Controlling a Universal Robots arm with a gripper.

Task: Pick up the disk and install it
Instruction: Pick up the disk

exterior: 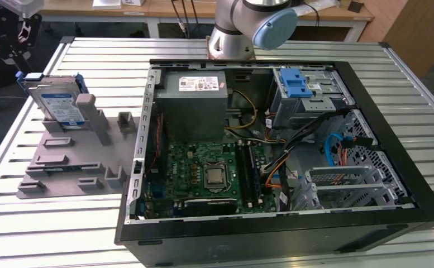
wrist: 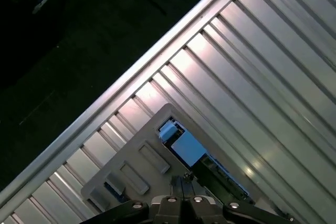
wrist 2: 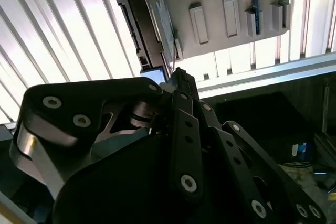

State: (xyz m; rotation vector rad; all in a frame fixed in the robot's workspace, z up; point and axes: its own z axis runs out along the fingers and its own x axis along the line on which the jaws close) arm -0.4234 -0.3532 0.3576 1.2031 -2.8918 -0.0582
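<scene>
Upright, disk (exterior: 56, 103) in grey holder (exterior: 60, 167) on slatted table (exterior: 53, 223), open computer case (exterior: 276, 234) beside, fingers (wrist 2: 181, 85) closed, empty, near disk

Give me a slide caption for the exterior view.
Disk stands on edge in grey holder beside the open computer case.

Open computer case (exterior: 276, 237) on slatted table (exterior: 45, 229)

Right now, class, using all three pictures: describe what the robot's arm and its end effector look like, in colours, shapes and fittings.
In the exterior view the arm is a silver-grey tube with a rounded joint closed by a light blue cap. In both wrist views the end effector is matt black, built of flat linkage bars with rounded ends, pinned by silver screws.
</scene>
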